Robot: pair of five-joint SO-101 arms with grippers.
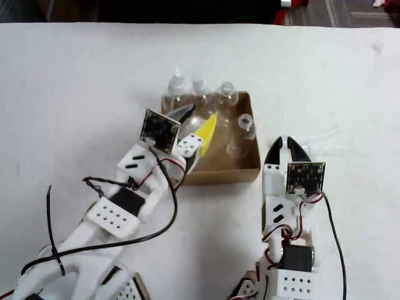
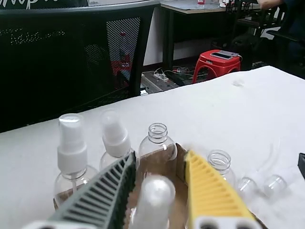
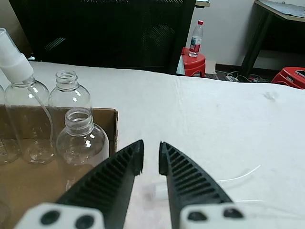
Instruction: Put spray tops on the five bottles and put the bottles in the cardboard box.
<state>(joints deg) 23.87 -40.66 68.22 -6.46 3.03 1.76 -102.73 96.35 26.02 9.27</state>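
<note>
I am grasping the topped bottle [image 2: 153, 198] in my left gripper [image 1: 200, 115]. The grey and yellow jaws are pressing on either side of its clear body, and its white sprayer is pointing up between them. I am holding it over the left half of the cardboard box [image 1: 225, 174]; whether its base is touching the box floor I cannot tell. Along the far wall three bottles are standing in a row: the corner bottle [image 2: 71, 157] and the second bottle [image 2: 114, 140], both wearing spray tops, then the bare-necked bottle [image 2: 157, 140]. The other open bottle [image 2: 220, 164] is standing by the right wall. Just outside that wall the first loose spray top [image 2: 248, 185] and the second loose spray top [image 2: 275, 182] are lying side by side on the white table [image 1: 75, 75], thin tubes trailing. My right gripper [image 1: 285, 142] is sitting just beside the box's right front corner. Its black jaws are standing a little apart and gripping nothing, with the loose tops lying just ahead of the tips.
</note>
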